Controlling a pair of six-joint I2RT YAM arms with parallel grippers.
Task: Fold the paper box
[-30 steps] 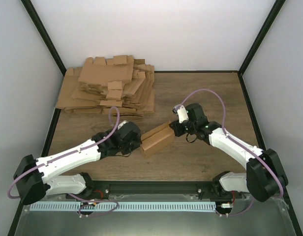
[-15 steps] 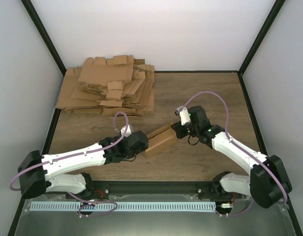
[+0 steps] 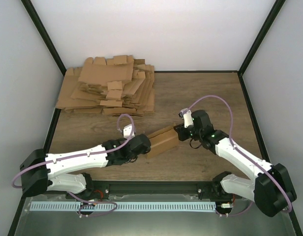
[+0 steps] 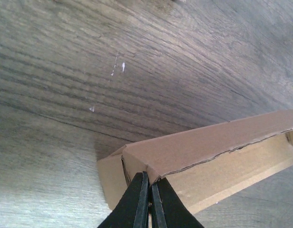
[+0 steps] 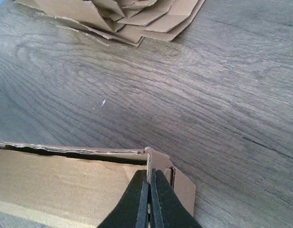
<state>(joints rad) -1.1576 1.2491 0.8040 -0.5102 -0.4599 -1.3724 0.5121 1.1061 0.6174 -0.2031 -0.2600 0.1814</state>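
the small brown cardboard paper box [image 3: 161, 141], a half-formed rectangular carton, is held slantwise above the dark wooden table [image 3: 210, 93] between both arms, well apart from the far-left pile of flat brown cardboard blanks [image 3: 109, 86]. the left gripper [image 4: 150, 185] pinches the box's near-left end at its top seam, fingers almost together; the right gripper [image 5: 149, 183] pinches what seems a thin flap at the opposite end.

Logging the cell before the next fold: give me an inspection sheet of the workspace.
Surface: wooden table, bare around the arms.
Job's things: box, partly formed, held up between the arms.
Clutter: pile of flat blanks, far left corner.
Grippers: left claw shut on the box's end edge; right claw shut on its other end flap.
Cables: left cable and right cable, purple loops above the wrists.
Surroundings: white walls, black frame.
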